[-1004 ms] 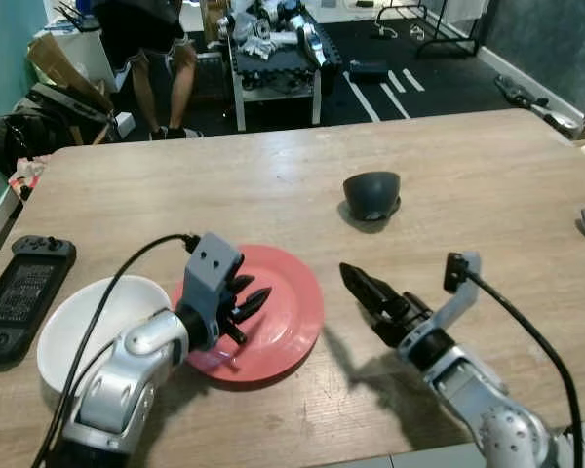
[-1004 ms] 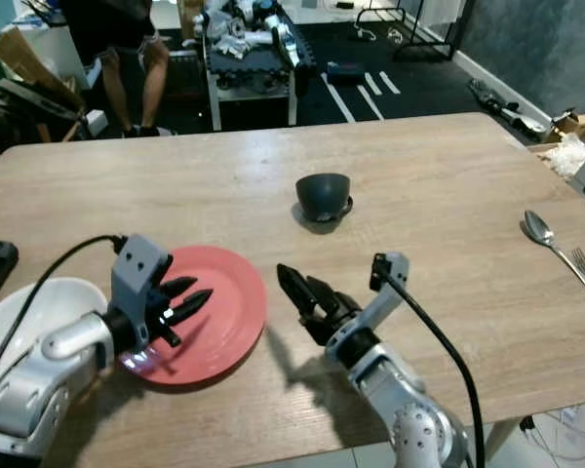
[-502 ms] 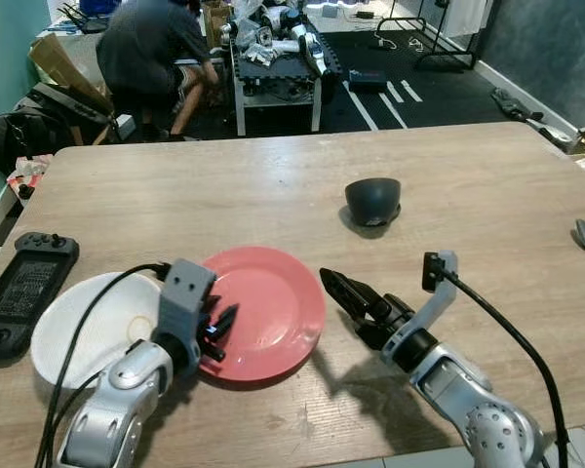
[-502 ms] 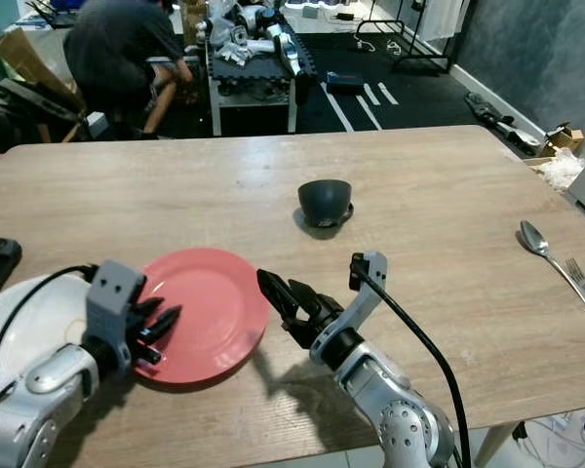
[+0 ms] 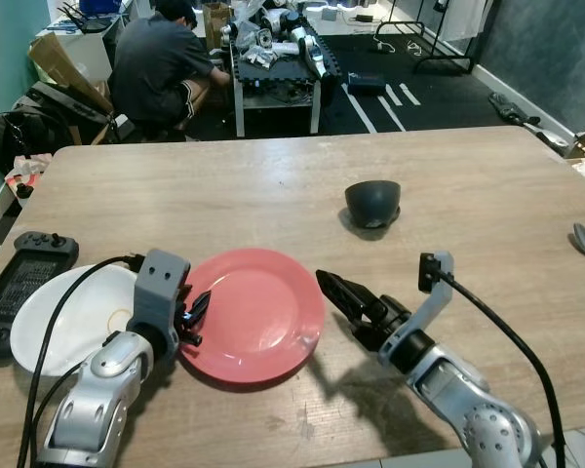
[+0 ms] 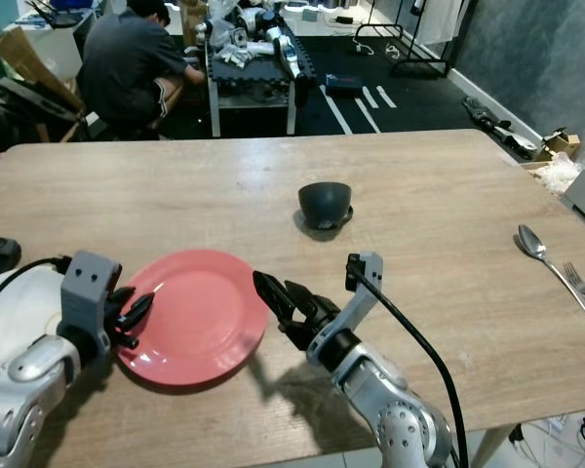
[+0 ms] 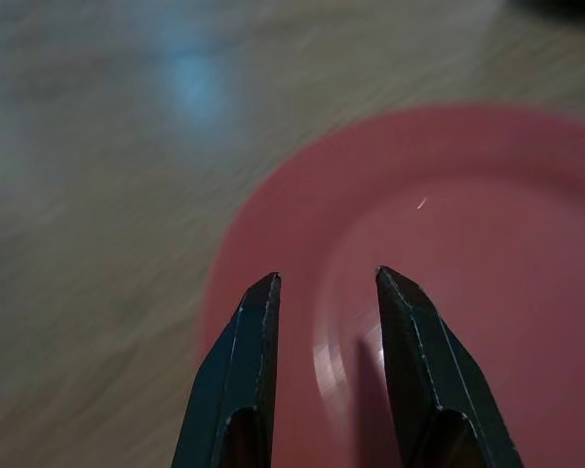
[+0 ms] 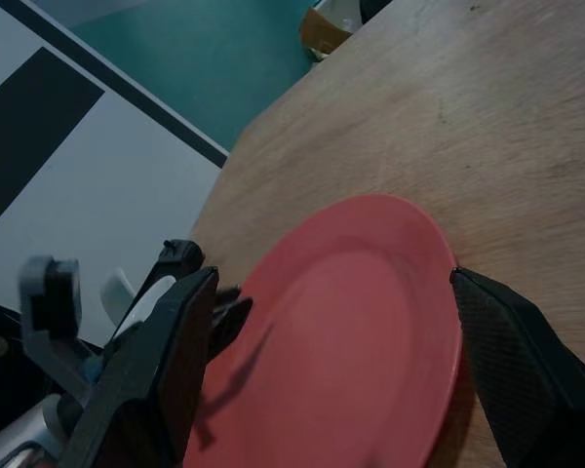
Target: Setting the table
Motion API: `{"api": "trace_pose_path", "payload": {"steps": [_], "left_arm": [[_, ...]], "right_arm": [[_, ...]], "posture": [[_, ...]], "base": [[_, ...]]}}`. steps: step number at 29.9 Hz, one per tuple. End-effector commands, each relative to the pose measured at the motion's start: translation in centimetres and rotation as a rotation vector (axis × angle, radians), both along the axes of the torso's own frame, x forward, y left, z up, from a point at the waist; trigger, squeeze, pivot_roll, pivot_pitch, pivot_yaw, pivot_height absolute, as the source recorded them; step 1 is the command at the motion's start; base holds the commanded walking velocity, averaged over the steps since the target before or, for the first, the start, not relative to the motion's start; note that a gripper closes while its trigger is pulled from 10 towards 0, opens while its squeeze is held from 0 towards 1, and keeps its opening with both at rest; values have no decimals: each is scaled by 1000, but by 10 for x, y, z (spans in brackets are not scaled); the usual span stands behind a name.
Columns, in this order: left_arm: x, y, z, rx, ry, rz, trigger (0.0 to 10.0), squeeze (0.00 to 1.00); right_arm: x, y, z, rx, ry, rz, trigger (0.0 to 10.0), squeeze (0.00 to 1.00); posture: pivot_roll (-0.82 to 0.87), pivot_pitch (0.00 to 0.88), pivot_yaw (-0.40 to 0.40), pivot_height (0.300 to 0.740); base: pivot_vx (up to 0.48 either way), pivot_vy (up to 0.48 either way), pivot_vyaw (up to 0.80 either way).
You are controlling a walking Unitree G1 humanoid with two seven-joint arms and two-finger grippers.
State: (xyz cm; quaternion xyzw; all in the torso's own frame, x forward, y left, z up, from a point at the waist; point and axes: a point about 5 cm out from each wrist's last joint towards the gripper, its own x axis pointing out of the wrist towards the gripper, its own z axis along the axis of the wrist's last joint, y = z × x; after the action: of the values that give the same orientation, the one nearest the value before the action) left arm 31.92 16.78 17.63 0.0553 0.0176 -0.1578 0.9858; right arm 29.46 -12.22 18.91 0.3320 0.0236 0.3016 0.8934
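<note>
Two open tools, left tool (image 5: 197, 310) and right tool (image 5: 339, 292), flank the red plate (image 5: 256, 312), poised to reposition it on the bench (image 5: 273, 195).

On the wooden table (image 5: 273, 185), the round red plate (image 5: 253, 312) lies right of the white bowl (image 5: 63, 327); the dark upturned bowl (image 5: 372, 202) sits behind, the metal spoon (image 6: 536, 244) far right.

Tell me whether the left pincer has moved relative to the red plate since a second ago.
Yes. The left pincer has drawn back toward the robot's left, from over the middle of the red plate to its left rim, nearer the white bowl.
</note>
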Motion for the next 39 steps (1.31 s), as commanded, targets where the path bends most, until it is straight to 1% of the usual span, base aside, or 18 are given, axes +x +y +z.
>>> {"api": "trace_pose_path", "payload": {"steps": [1,4,5,6,7,8,11,14,21,24,25,27,30,32,35,36,38,39], "left_arm": [[-1,-3,-2,-12,3,-32,10000,0],[0,-8,3,-15,-30,-61,10000,0],[-1,-10,2,7,-44,-72,10000,0],[-1,-10,2,7,-44,-72,10000,0],[-2,-13,-4,36,-39,-85,10000,0],[-3,-15,-11,41,-30,-88,10000,0],[-3,-18,-17,17,-20,-85,10000,0],[-1,-17,-19,9,-20,-68,10000,0],[-4,-11,-29,14,3,-64,10000,0],[-6,-8,-37,41,23,-62,10000,0],[-8,-4,-44,58,40,-53,10000,0],[-10,-2,-45,60,42,-49,10000,0],[-12,-2,-43,53,32,-50,10000,0],[-13,-3,-31,45,-19,-44,10000,0],[-13,-2,-28,41,-32,-38,10000,0],[-13,2,-16,23,-82,-12,10000,0],[-13,4,-11,17,-102,-3,10000,0],[-13,7,1,5,-139,5,10000,0]], "right_arm": [[-2,1,1,-8,-9,9,10000,0],[-2,2,2,-8,-14,9,10000,0],[-2,1,3,-6,-17,7,10000,0],[-2,1,3,-6,-17,7,10000,0],[-2,2,3,-3,-19,7,10000,0],[-2,2,3,0,-21,8,10000,0],[-2,4,5,3,-26,12,10000,0],[-2,5,3,0,-18,6,10000,0],[-3,6,2,2,-17,6,10000,0],[-3,7,2,3,-15,4,10000,0],[-4,8,2,4,-16,7,10000,0],[-4,8,3,5,-17,9,10000,0],[-4,8,3,5,-17,8,10000,0],[-5,7,3,4,-15,7,10000,0],[-5,7,2,3,-14,7,10000,0],[-5,7,2,1,-13,7,10000,0],[-5,7,2,1,-12,6,10000,0],[-5,7,2,0,-12,7,10000,0]], "posture": [[127,148,62,740],[126,149,66,740],[127,149,65,740],[127,149,65,740],[127,148,66,740],[123,150,67,740],[117,150,62,740],[111,152,59,740],[107,155,60,740],[107,155,60,740],[105,160,62,740],[105,160,62,740],[104,163,59,740],[106,164,58,740],[108,166,57,740],[106,169,54,740],[106,169,54,740],[107,170,53,740]], "base": [[0,0,0],[0,0,0],[0,0,0],[0,0,0],[0,0,0],[0,0,0],[0,0,0],[0,0,0],[0,0,0],[0,0,0],[0,0,0],[0,0,0],[0,0,0],[0,0,0],[0,0,0],[0,0,0],[0,0,0],[0,0,0]]}}
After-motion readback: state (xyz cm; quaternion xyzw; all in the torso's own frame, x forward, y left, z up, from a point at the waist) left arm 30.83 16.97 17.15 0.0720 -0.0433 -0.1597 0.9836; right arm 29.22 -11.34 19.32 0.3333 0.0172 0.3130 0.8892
